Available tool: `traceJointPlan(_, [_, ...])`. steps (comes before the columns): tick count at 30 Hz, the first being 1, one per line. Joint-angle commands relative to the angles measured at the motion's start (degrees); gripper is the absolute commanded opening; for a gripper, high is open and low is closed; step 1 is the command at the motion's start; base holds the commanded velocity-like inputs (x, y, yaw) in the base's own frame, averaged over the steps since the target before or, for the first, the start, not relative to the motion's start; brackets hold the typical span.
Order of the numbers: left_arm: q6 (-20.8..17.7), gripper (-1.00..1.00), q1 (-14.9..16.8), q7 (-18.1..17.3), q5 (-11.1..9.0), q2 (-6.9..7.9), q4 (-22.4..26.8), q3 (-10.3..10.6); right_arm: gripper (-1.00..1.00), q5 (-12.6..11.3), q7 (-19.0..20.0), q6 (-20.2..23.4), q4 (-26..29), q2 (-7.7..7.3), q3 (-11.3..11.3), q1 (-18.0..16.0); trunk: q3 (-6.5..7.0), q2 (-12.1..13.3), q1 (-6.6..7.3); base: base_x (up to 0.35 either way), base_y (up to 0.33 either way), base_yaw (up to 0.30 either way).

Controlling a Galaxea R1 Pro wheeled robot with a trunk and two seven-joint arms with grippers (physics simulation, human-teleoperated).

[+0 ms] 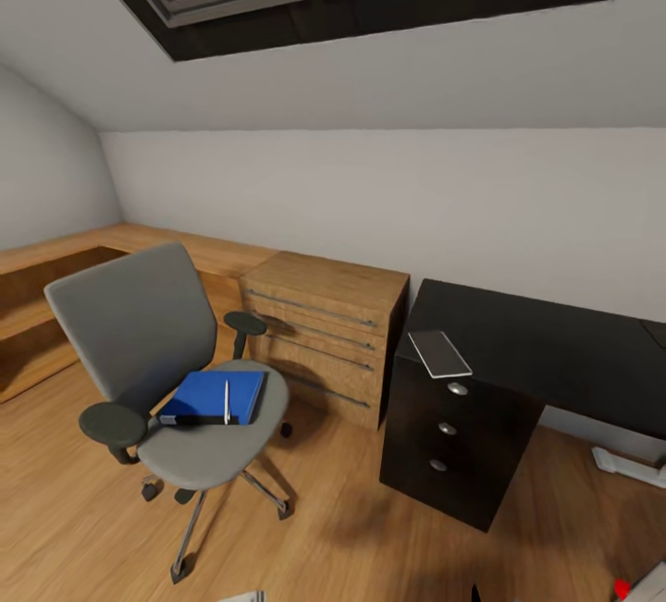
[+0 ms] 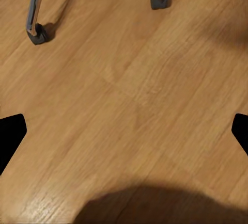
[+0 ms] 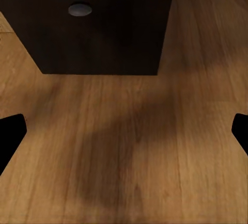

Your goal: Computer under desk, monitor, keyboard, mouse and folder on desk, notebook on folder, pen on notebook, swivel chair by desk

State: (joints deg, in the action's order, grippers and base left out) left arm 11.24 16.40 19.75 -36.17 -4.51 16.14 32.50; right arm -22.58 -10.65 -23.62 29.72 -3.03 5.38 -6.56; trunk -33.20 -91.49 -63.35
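Observation:
The grey swivel chair (image 1: 139,325) stands on the wood floor at the left, apart from the desk (image 1: 546,343). On its seat lies a blue folder (image 1: 215,394) with the thin white pen (image 1: 227,399) resting on top; I cannot tell a separate notebook from it. The desk's black drawer unit (image 1: 444,445) also faces the right wrist view (image 3: 98,33). A light grey corner with a red dot (image 1: 643,583), perhaps the computer, sits at the lower right. My left gripper (image 2: 124,131) hangs open over bare floor near the chair's castors (image 2: 39,34). My right gripper (image 3: 124,131) is open over the floor before the drawer unit.
A low light-wood cabinet (image 1: 324,334) with long handles stands between chair and desk. A small flat grey object (image 1: 439,352) lies on the desk's near corner. The desk's white foot (image 1: 629,468) rests on the floor at right. A wooden ledge (image 1: 55,260) runs along the left wall.

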Motion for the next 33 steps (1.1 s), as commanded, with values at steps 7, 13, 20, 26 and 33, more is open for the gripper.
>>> traceJointPlan(7, [0.1, 1.00, 0.1, 0.2, -0.4, 0.00, -1.1, 0.6, 1.00, -0.4, -0.4, -0.3, -0.2, 0.09, 0.5, 0.0, 1.21, 2.8, 1.55, 0.000, 0.000, 0.000])
traceJointPlan(13, [0.1, 1.00, 0.1, 0.2, -0.4, 0.02, -2.6, 0.6, 1.00, -0.3, -0.4, -4.1, -6.7, 1.16, 0.4, -0.4, 2.28, 5.2, 2.87, 0.000, 0.000, 0.000])
traceJointPlan(20, [0.1, 1.00, 0.1, 0.2, -0.5, 0.09, -2.8, 0.4, 1.00, -0.4, -0.4, -8.3, -9.5, 1.25, 0.3, -0.4, 3.54, 8.0, 4.40, 0.000, 0.000, 0.001])
traceJointPlan(26, [0.1, 1.00, 0.0, 0.2, -0.6, 0.50, -3.6, 0.2, 1.00, -0.4, -0.4, -9.2, -10.3, 1.32, 0.3, -0.4, 4.62, 10.4, 5.72, 0.000, 0.000, 0.108])
traceJointPlan(33, [0.2, 1.00, 0.1, 0.2, -0.6, 1.23, -5.5, 0.1, 1.00, -0.3, -0.4, -9.3, -10.5, 1.32, 0.3, -0.4, 5.86, 13.2, 7.26, 0.000, 0.000, 0.258])
